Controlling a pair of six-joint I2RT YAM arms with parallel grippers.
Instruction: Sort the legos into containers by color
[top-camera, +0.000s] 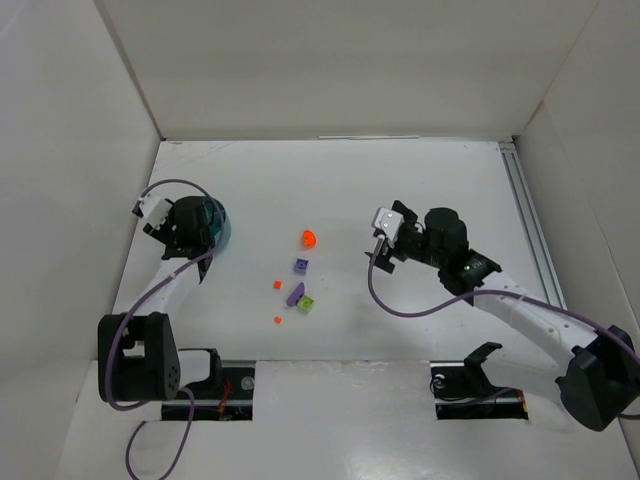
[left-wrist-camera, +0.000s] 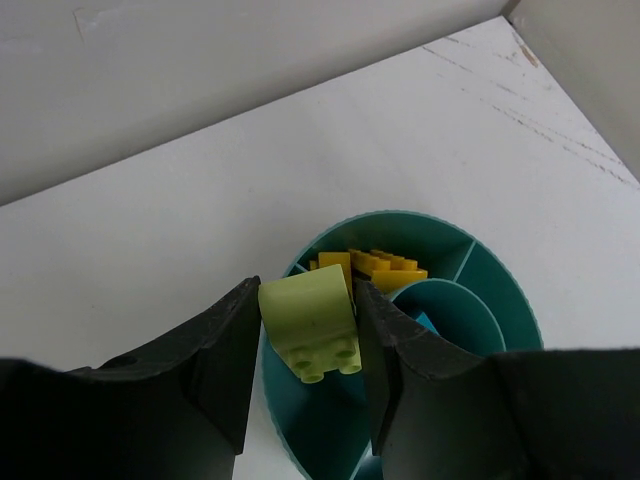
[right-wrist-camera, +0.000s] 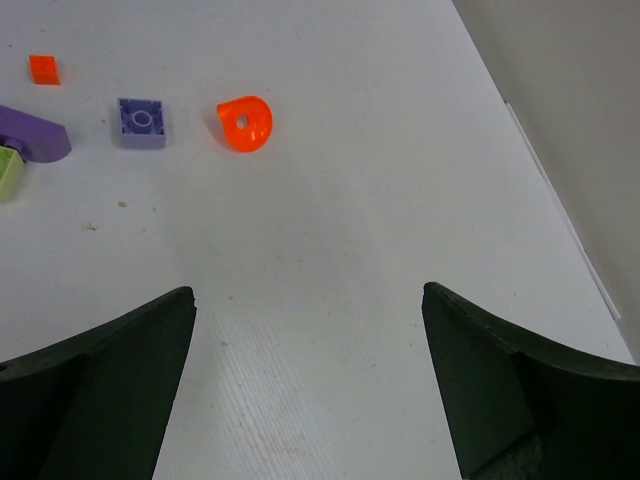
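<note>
Left pincer (left-wrist-camera: 308, 335) is closed tight on a lime-green plastic brick (left-wrist-camera: 312, 322). Both black fingers (left-wrist-camera: 225, 350) press its sides and the studs point toward the camera. Directly beneath that pincer sits the teal round plastic tub (left-wrist-camera: 505, 295), with its inner walls and centre ring plain to see. In the wedge just beyond the fingertips lie yellow flat plastic plates (left-wrist-camera: 385, 267), and a sliver of a cyan piece (left-wrist-camera: 426, 322) peeks out next to the right-hand finger, inside the ring as far as one can tell.

Over to the right pincer (right-wrist-camera: 310, 375) — spread wide, nothing between its fingers, white desk (right-wrist-camera: 330, 250) showing through the gap. Ahead of it and a little to its left rests an orange rounded plastic piece with a hole (right-wrist-camera: 245, 123). Further left is a purple square plastic plate with one stud (right-wrist-camera: 142, 121), and beyond that a tiny orange tile (right-wrist-camera: 44, 68). At the far left edge of this pincer's view a purple curved plastic piece (right-wrist-camera: 35, 135) touches a lime-green bit (right-wrist-camera: 8, 172) — only a corner of that one shows.

From overhead, these loose pieces lie on the desk between the two pincers, nearer the right one, with another tiny orange speck (top-camera: 278, 320) closest to the arm bases.
</note>
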